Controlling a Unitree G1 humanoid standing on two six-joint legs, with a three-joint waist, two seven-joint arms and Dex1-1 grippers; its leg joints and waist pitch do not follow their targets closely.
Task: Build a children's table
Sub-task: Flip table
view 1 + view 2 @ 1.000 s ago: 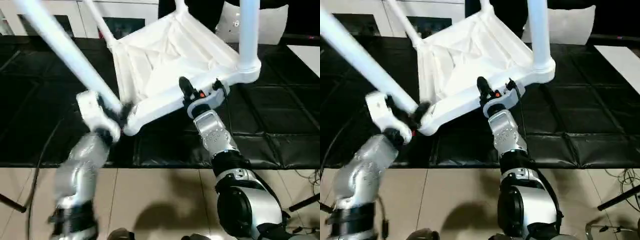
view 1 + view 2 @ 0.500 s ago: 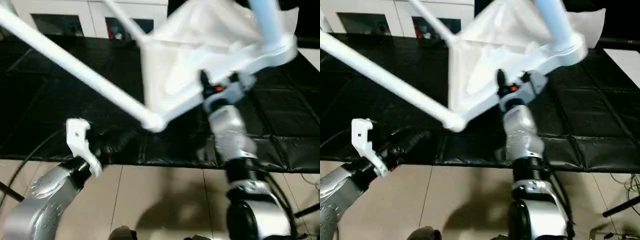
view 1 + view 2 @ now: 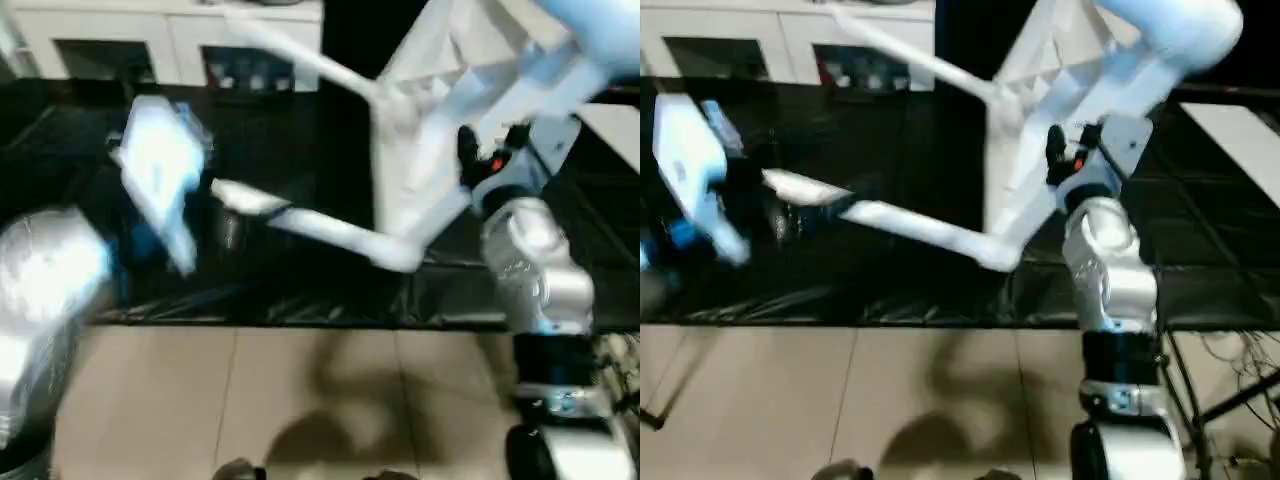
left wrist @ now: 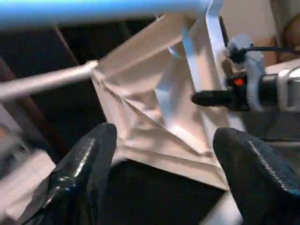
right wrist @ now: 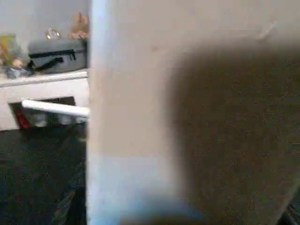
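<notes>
gripping the tilted children's table [image 3: 1040,150] by its rim, right tool [image 3: 1058,160] clamped; left tool [image 4: 164,173] spread apart, empty.

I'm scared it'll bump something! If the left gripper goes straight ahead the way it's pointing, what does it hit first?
Probably the underside of the white table top. It sits right between the left gripper's open fingers, though how far off is hard to judge.
</notes>
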